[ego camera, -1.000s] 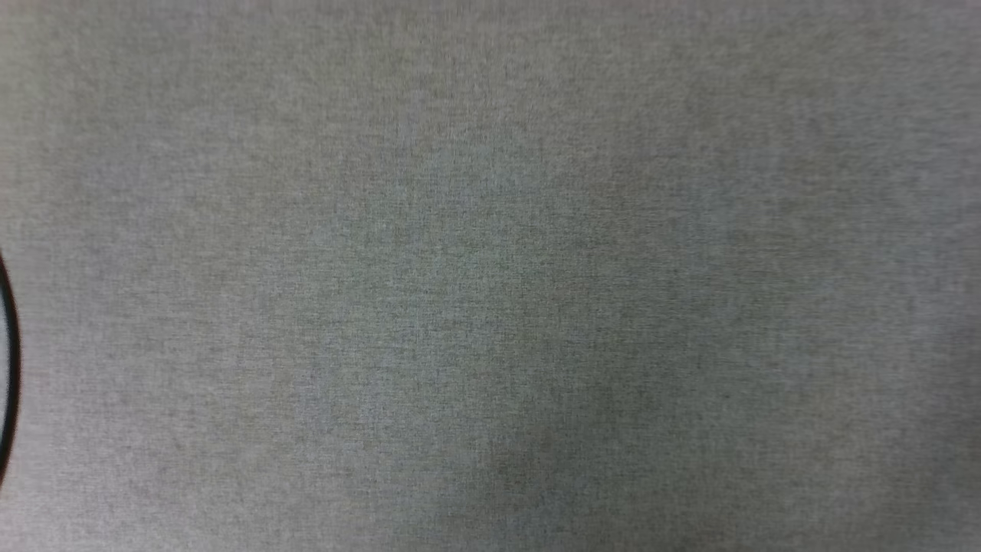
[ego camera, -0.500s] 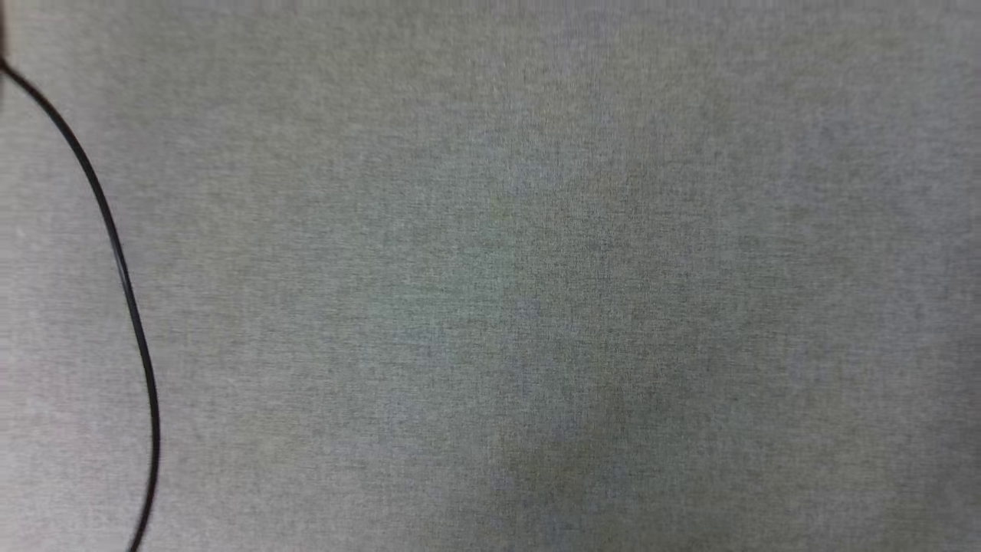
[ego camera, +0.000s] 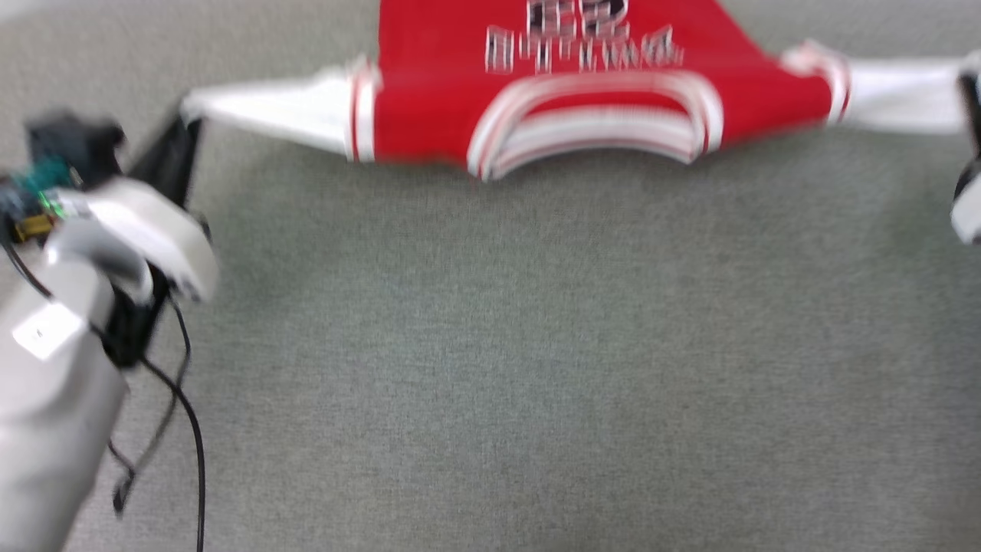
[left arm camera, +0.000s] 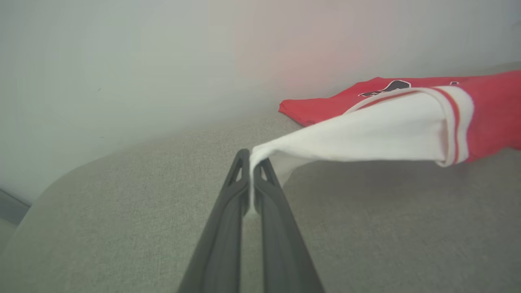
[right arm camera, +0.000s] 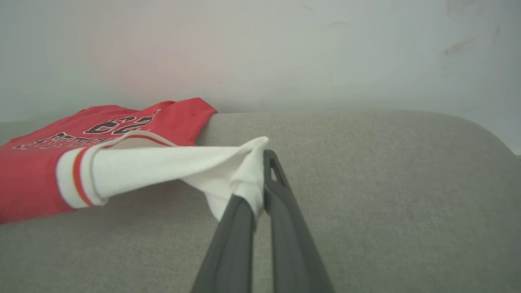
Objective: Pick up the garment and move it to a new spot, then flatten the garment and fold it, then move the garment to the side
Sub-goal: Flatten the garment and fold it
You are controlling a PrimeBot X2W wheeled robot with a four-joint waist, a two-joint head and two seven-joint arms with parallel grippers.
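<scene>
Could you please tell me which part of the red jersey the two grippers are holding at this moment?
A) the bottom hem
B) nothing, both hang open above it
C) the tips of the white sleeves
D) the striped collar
C: the left gripper is shut on the tip of one white sleeve of the garment, and the right gripper on the tip of the other sleeve.

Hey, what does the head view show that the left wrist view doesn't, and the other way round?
Head view, not left wrist view: the right sleeve stretched outward, the pale left forearm and a black cable. Left wrist view, not head view: a pale wall and the rounded corner of the grey surface. Both: the red garment, its white left sleeve pinched in the shut left hand, and that surface.
</scene>
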